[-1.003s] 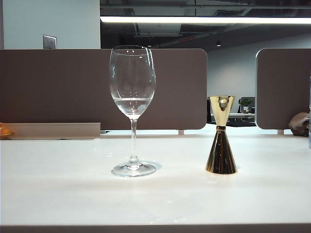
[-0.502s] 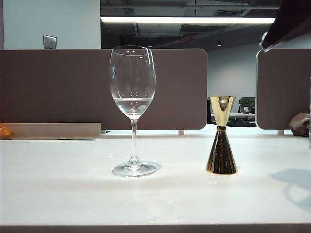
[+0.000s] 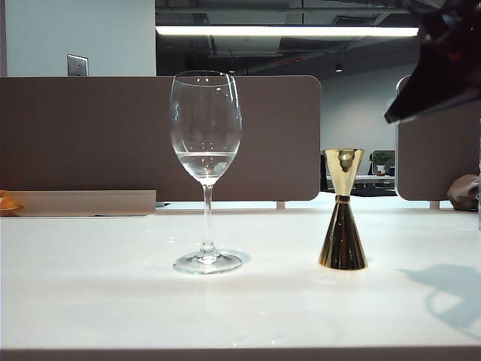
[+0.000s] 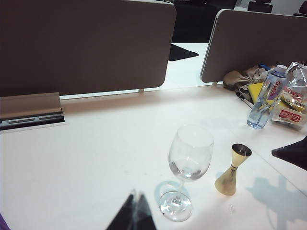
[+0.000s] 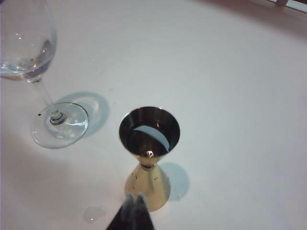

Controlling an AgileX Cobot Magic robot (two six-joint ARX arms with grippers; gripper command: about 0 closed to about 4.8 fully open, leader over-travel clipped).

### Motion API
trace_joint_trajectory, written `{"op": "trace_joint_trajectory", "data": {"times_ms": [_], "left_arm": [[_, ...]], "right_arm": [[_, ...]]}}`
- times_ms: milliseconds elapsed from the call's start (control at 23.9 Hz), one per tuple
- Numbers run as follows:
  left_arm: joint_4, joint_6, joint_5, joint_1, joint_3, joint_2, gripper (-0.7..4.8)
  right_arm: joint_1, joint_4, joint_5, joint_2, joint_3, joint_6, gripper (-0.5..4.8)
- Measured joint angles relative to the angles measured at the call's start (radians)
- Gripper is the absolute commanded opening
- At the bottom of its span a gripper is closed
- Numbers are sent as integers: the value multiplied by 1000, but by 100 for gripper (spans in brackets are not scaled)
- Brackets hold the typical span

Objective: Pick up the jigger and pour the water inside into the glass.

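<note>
The clear stemmed glass (image 3: 205,128) stands upright on the white table, with a shallow pool of water (image 3: 205,159) in its bowl. To its right stands the gold jigger (image 3: 343,218), upright and untouched. My right gripper (image 3: 392,116) hangs shut and empty above and to the right of the jigger. In the right wrist view its closed tips (image 5: 135,196) hover over the jigger (image 5: 148,158), with the glass (image 5: 29,52) beyond. My left gripper (image 4: 134,194) is shut and empty, high over the table well short of the glass (image 4: 189,153); the jigger (image 4: 231,167) is farther off.
Brown partition panels (image 3: 90,135) close the table's back edge. A water bottle (image 4: 265,103), snack bags (image 4: 290,103) and a cloth (image 4: 240,79) lie at the far right corner. A grey cable tray (image 4: 29,112) sits at the back left. A small water drop (image 5: 94,213) lies by the jigger's base.
My right arm has come into the exterior view from the upper right and moved down and left towards the jigger; its shadow on the table has grown. Glass and jigger have not moved.
</note>
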Motion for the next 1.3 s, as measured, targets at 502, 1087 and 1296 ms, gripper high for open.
{"op": "trace_joint_trajectory", "data": {"times_ms": [502, 1087, 1296], "left_arm": [[-55, 0, 0, 0, 0, -8, -3], [-79, -3, 0, 0, 0, -14, -3], [-79, -3, 0, 0, 0, -14, -3]], "right_arm": [[0, 198, -5, 83, -124, 56, 65], [0, 373, -42, 266, -124, 77, 233], [0, 431, -43, 310, -124, 79, 235]]}}
